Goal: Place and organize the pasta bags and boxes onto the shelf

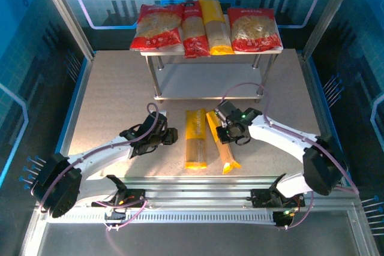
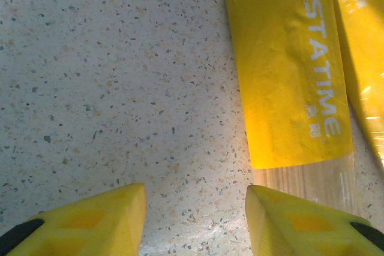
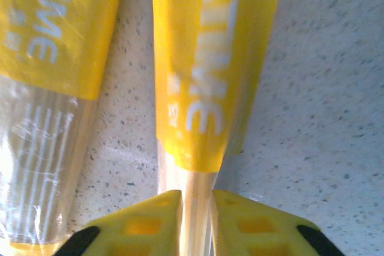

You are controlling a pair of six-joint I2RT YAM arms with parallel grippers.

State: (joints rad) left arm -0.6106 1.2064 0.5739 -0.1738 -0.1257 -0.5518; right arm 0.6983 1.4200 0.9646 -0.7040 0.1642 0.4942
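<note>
Right end effector point(image 3: 195, 199) is clamping shut across the right spaghetti pack point(image 3: 198, 58), its fingers pinching the clear part just below the yellow label; this pack point(image 1: 227, 154) is lying on the worktop point(image 1: 120, 88) in front of the shelf point(image 1: 207, 82), its long axis running from the shelf towards the arm bases with the near end slanting right; the shelf is therefore lying straight beyond the held pack, along that same axis.

Left spaghetti pack point(image 1: 196, 139) is resting just beside it, also in front of the shelf and roughly square to the shelf's front edge; left end effector point(image 2: 195, 190) is hovering about half open over bare worktop, holding nothing, with this pack point(image 2: 288, 70) just to its right, so the left arm is the nearer one for it.

On the shelf's top board, a wide red bag point(image 1: 158, 27), a narrow red pack point(image 1: 194, 28), a yellow pack point(image 1: 215, 26) and a second red bag point(image 1: 254, 29) are lying side by side, taking up nearly the whole width; the lower board is looking bare.

Judged obstacles for the lift: the neighbouring pack, the shelf's front legs and the top board's edge.
</note>
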